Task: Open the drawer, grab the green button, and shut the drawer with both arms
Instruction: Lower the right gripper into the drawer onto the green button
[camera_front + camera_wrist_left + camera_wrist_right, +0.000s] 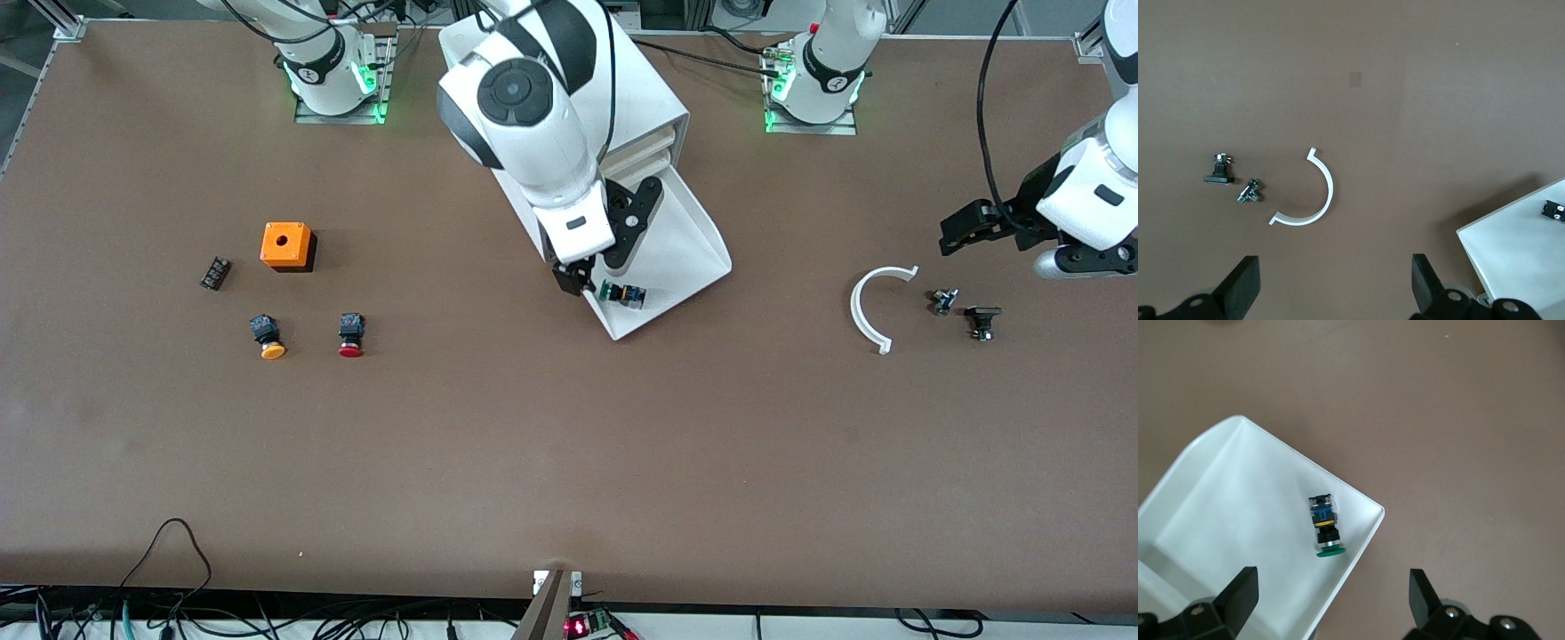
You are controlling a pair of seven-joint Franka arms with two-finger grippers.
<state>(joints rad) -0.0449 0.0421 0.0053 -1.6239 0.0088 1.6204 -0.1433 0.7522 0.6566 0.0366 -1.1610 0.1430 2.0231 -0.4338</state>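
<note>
Now the button [622, 294] lies on its side in the pulled-out drawer [689, 240], close to the drawer's front lip, with the right gripper [582, 277] just beside it at its eleven o'clock, fingers spread and holding nothing. Toward the left arm's end of the table, the left gripper [965, 229] hangs over bare tabletop, fingers released, at about one o'clock from a white curved strip [867, 311].

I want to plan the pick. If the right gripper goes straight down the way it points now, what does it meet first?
Probably the drawer, near its front corner. The right gripper hangs open over the pulled-out drawer, with the button lying on its side just ahead of the fingers. Depth is unclear, so it may touch the button's green cap first.
</note>
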